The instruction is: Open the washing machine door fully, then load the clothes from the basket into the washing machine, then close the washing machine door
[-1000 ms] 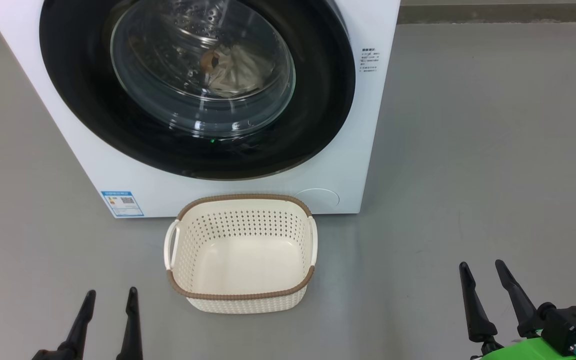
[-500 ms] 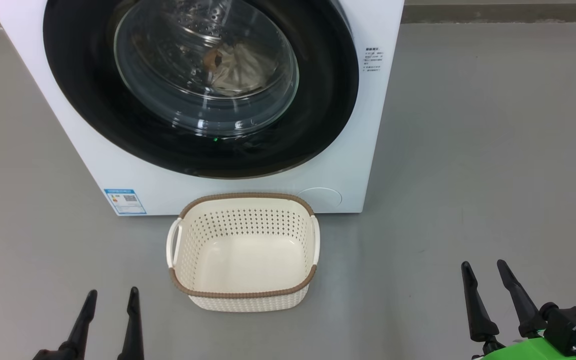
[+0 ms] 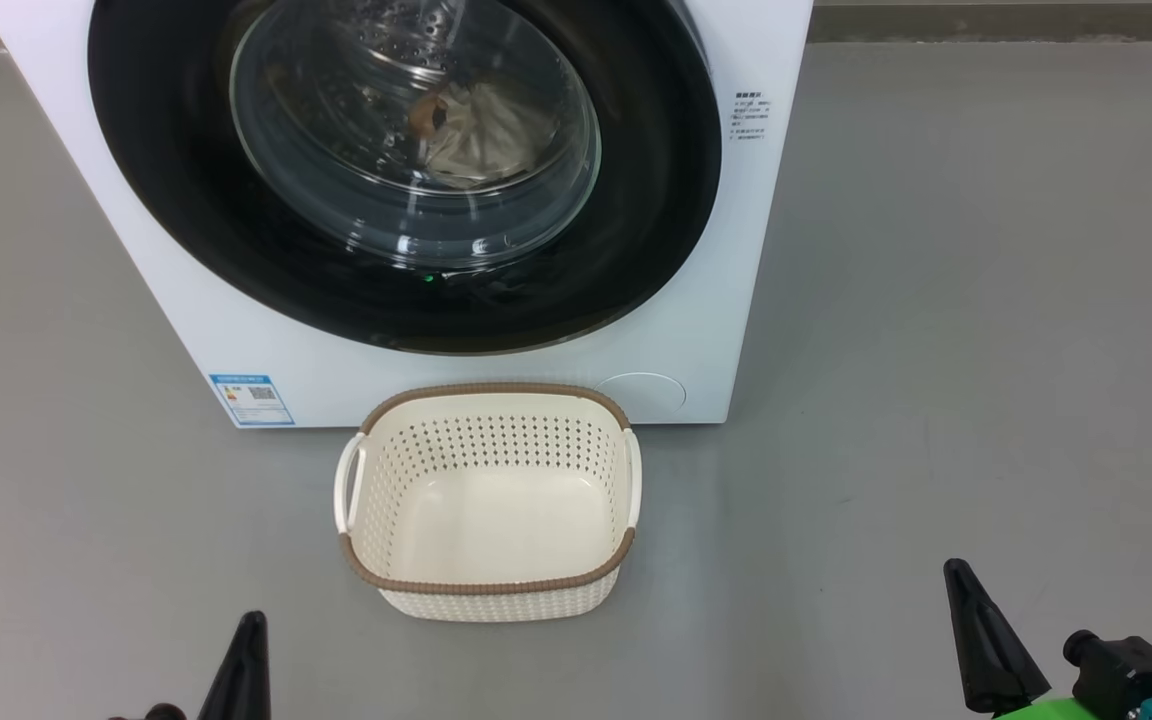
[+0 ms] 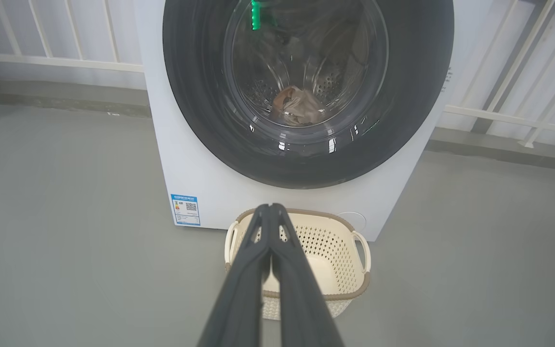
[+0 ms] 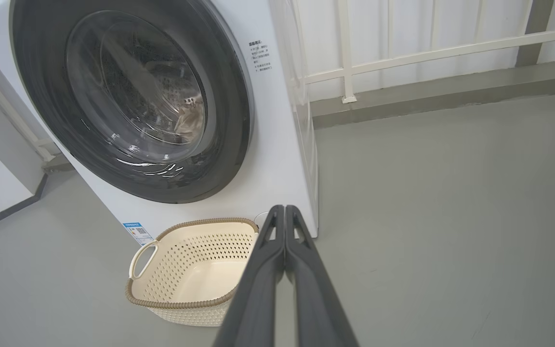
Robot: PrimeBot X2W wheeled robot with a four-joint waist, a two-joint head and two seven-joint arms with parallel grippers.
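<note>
Seeing the washing machine door [image 3: 186,220] lying flush on the washing machine [image 3: 356,385], with the clothes [image 3: 476,135] behind the glass [image 3: 336,170] in the drum [image 3: 391,45]: cream bundle with an orange-brown patch. Can't pick out a blue garment through the reflections. Seeing the basket [image 3: 489,392] bare, on the floor [image 3: 936,300] just in front of the machine, roughly centred; can't tell whether touching it. Reading left pincer [image 4: 270,208] and right pincer [image 5: 284,208] as pressed together, pinching nothing, low at near left and near right, well apart from basket and door.

Judging the job as good as done. Possible failures from here:
- Can't confirm latching from a flush look alone. Would swing open if not clicked, e.g. cloth caught at the rim. No cloth visible at the door edge, but hard to read detail against the dark gloss.
- Could clip the basket on any forward roll or waist turn: light, loose, parked far of and between both pincers. Would skid or tip against the machine front.
- Could skate off the bulging glass if pressing the door with closed tips to verify; narrow contact on a curved slick face, with a scratch risk.
- Could miss a dropped garment outside camera coverage; worth a floor check close in.

Suggest holding arms back, no extra contact.
</note>
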